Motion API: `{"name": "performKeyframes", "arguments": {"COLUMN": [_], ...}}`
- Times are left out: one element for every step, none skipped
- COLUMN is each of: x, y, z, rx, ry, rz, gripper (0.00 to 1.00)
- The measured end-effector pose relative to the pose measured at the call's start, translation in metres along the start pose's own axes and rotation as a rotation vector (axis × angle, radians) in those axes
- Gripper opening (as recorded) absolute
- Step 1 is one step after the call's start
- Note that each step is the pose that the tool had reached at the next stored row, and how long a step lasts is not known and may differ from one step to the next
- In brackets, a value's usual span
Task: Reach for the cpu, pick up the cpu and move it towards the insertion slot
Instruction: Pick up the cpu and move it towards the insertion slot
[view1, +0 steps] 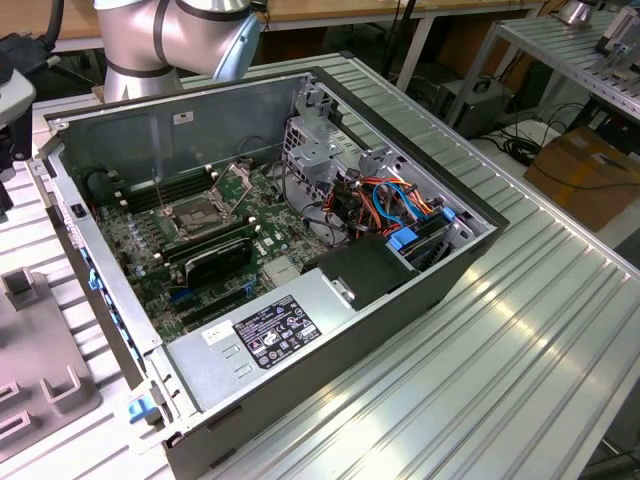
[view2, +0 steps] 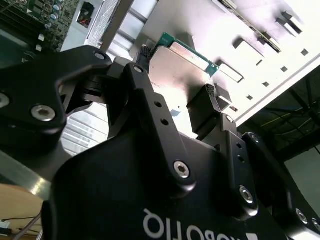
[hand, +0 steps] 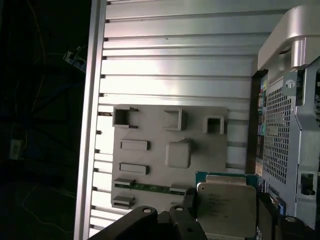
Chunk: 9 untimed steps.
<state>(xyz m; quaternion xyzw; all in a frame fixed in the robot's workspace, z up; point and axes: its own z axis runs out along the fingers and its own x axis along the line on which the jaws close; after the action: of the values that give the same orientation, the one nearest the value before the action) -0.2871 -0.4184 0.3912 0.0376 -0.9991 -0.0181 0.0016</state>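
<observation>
One cpu (hand: 227, 205) in claw (view2: 175, 95), one insertion slot (view1: 205, 212)

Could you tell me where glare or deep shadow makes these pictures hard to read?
In the first wrist view, glare washes out the ribbed table and the far side is black; in the second wrist view, the grey tray is overexposed behind the cpu; the exterior view is evenly lit.
</observation>
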Motion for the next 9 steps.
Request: {"name": "performKeyframes", "arguments": {"x": [-0.0034, -0.0065, -0.0088, -0.0114, -0.0141, -0.0185, -0.0246, -0.0298, -0.0337], "y": [0.0013, 0.0025, 0.0033, 0.0039, 0.0043, 0.0051, 0.0062, 0.0069, 0.0076], "z": [0.0001, 0.0002, 0.0003, 0.0004, 0.0005, 0.0006, 0.0008, 0.0012, 0.0014], "rx": [0.0000, 0.0001, 0.0000, 0.0000, -0.0001, 0.0000, 0.0000, -0.0001, 0.0000], "ry": [0.0000, 0.0002, 0.0000, 0.0000, -0.0001, -0.0001, -0.0001, -0.0003, -0.0003], "rz": [0.001, 0.001, 0.001, 0.002, 0.003, 0.005, 0.006, 0.008, 0.009], "gripper": [0.55, 0.55, 0.55, 0.55, 0.55, 0.55, 0.55, 0.55, 0.55]}}
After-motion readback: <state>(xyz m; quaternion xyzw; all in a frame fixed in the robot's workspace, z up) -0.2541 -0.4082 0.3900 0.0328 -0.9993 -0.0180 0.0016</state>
